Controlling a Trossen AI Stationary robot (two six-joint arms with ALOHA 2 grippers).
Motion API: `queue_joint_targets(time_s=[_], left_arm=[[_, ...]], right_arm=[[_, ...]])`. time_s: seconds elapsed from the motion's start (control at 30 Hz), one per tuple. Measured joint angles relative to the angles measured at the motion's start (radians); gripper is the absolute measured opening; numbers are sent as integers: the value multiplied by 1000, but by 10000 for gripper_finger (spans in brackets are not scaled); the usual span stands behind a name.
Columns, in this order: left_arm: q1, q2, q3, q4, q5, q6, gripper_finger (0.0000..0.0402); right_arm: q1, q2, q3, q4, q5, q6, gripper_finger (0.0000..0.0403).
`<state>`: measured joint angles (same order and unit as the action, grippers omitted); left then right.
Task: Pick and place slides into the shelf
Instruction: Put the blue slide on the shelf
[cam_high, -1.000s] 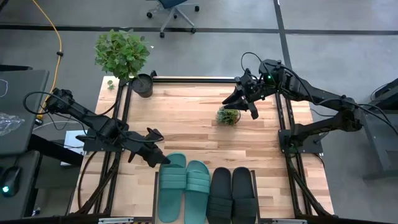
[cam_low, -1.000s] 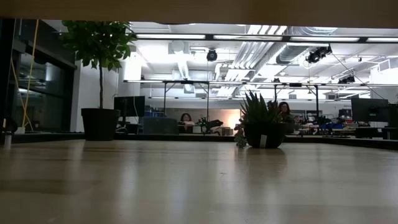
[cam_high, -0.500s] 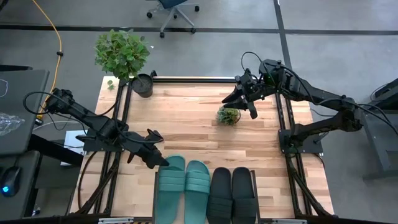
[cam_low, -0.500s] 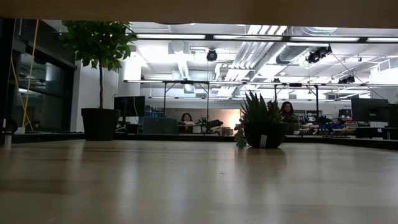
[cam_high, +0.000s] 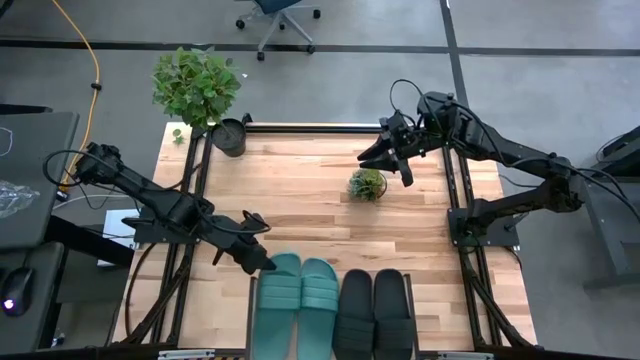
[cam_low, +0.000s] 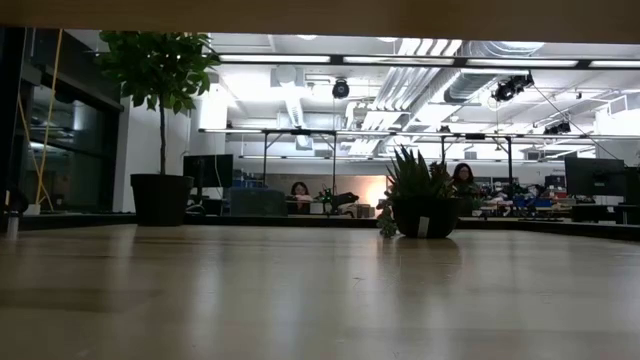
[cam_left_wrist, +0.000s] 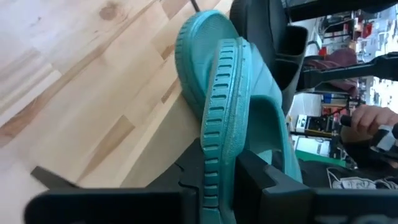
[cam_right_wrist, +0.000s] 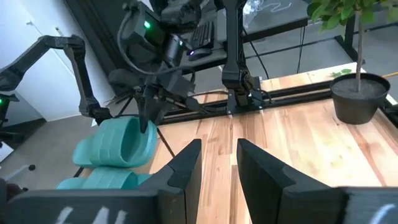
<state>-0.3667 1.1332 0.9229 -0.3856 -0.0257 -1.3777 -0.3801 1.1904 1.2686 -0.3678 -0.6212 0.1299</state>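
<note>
Four slides lie abreast in the shelf (cam_high: 248, 312) at the table's near edge: two teal (cam_high: 281, 300) (cam_high: 320, 288) and two black (cam_high: 352, 310) (cam_high: 392, 310). My left gripper (cam_high: 258, 260) (cam_left_wrist: 221, 186) is at the far end of the leftmost teal slide (cam_left_wrist: 230, 93) (cam_right_wrist: 118, 143) and is shut on it. My right gripper (cam_high: 385, 160) (cam_right_wrist: 219, 163) hovers open over the far right of the table's middle, beside the small potted plant, and touches nothing. My left gripper pinches the leftmost teal slide by the ribbed rim of its sole (cam_left_wrist: 217, 146) at the far end, between the two fingers (cam_left_wrist: 264, 183). The fingers come slanting down from the table's left and far side. That far end is raised and tilted (cam_right_wrist: 134, 134); the slide's near part rests in the shelf.
A small potted plant (cam_high: 367, 185) (cam_low: 420, 205) stands on the far right of the table's middle, under the right arm. A large potted plant (cam_high: 228, 135) (cam_low: 160, 195) stands at the far left corner. The wooden middle of the table (cam_high: 300, 200) is bare but for the small plant. People sit in the room behind.
My left gripper has moved a little toward the table's near edge and to the right, still shut on the teal slide. The slide has slid with it toward the near edge, deeper into the shelf. The right arm has barely moved.
</note>
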Motion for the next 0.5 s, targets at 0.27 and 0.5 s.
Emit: queue_joint_targets(time_s=[0.27, 0.5], left_arm=[[0, 10, 0, -1, 45, -3, 113], [0, 10, 0, -16, 47, -7, 115]], right_arm=[[0, 0, 0, 8, 0, -5, 94], [0, 0, 0, 9, 0, -4, 94]])
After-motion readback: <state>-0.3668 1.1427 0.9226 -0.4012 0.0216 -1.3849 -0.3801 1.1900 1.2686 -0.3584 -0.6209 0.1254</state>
